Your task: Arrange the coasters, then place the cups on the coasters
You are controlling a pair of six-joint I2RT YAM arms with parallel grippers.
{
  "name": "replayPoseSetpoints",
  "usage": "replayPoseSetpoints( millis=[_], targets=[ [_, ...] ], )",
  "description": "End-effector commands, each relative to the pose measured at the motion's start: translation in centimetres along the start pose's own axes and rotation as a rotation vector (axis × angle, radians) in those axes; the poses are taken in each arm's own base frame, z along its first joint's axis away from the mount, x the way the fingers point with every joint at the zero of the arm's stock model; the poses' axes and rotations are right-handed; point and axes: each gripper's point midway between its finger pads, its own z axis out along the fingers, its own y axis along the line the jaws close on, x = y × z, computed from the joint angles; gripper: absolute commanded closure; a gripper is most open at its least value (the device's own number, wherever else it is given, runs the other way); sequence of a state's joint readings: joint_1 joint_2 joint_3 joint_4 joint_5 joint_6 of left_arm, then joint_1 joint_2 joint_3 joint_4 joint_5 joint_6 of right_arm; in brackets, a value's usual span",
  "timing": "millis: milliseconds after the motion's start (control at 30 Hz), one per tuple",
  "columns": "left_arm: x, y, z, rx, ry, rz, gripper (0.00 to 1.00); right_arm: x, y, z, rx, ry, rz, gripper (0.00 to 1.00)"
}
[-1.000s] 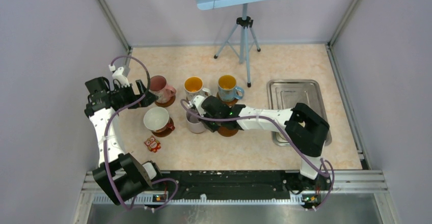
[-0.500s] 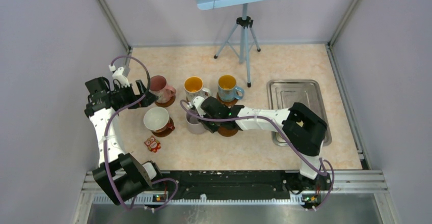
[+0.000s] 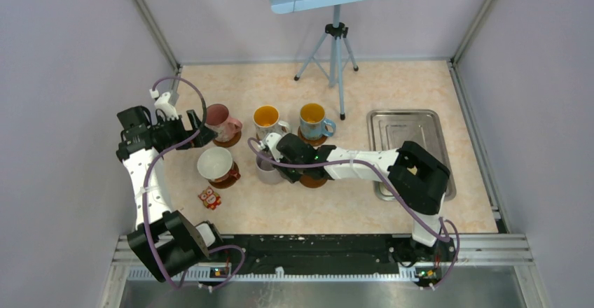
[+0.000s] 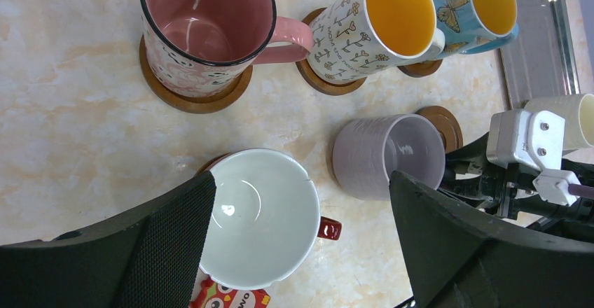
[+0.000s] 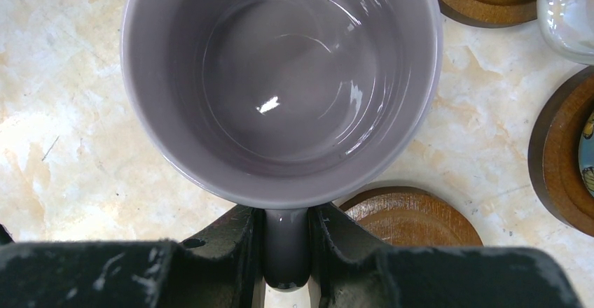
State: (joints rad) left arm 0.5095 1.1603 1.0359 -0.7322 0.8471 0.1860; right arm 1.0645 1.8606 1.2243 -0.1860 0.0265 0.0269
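The right claw [image 5: 286,245] pinches the handle of the lavender-grey mug [image 5: 280,84], which stands upright just beside a bare coaster [image 5: 413,213]; whether its base touches the table cannot be told. The left claw [image 4: 301,189] is spread wide and hangs above the red mug [image 4: 256,217], whose white inside faces up; a brown rim [image 4: 210,162] shows under that mug. Farther back, the pink mug [image 4: 203,31], the white flowered mug [image 4: 378,28] and the blue butterfly mug [image 4: 483,7] stand in a row, each on a round wooden disc [image 4: 199,98]. A steel tray [image 3: 406,129] lies to the right, apart from the mugs
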Motion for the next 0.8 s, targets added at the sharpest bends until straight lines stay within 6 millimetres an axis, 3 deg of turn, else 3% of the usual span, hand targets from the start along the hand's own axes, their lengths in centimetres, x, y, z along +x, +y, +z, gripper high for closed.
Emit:
replayPoseSetpoints(
  millis=[0, 233, 400, 500, 633, 767],
  targets=[
    [-0.8, -0.3, -0.3, 0.000, -0.037, 0.058, 0.01, -2.5, 0.6, -0.7, -0.008, -0.082, 0.002, 0.84],
    [-0.8, -0.3, -0.2, 0.001, -0.036, 0.057, 0.01, -2.7, 0.9, -1.2, -0.028, -0.085, 0.000, 0.69],
    [-0.8, -0.3, -0.2, 0.001, -0.036, 0.057, 0.01, -2.4, 0.9, -1.4, -0.031, -0.075, -0.002, 0.66],
    [-0.8, -0.3, -0.3, 0.000, -0.036, 0.057, 0.01, -2.3, 0.9, -1.7, -0.032, -0.070, -0.007, 0.55],
    [-0.8, -0.2, -0.3, -0.001, -0.037, 0.058, 0.01, -2.5, 1.7, -2.5, -0.075, -0.076, -0.019, 0.29],
    [-0.8, -0.3, -0.3, 0.001, -0.038, 0.057, 0.01, -2.5, 1.8, -3.8, -0.090, -0.065, -0.030, 0.18]
  ],
)
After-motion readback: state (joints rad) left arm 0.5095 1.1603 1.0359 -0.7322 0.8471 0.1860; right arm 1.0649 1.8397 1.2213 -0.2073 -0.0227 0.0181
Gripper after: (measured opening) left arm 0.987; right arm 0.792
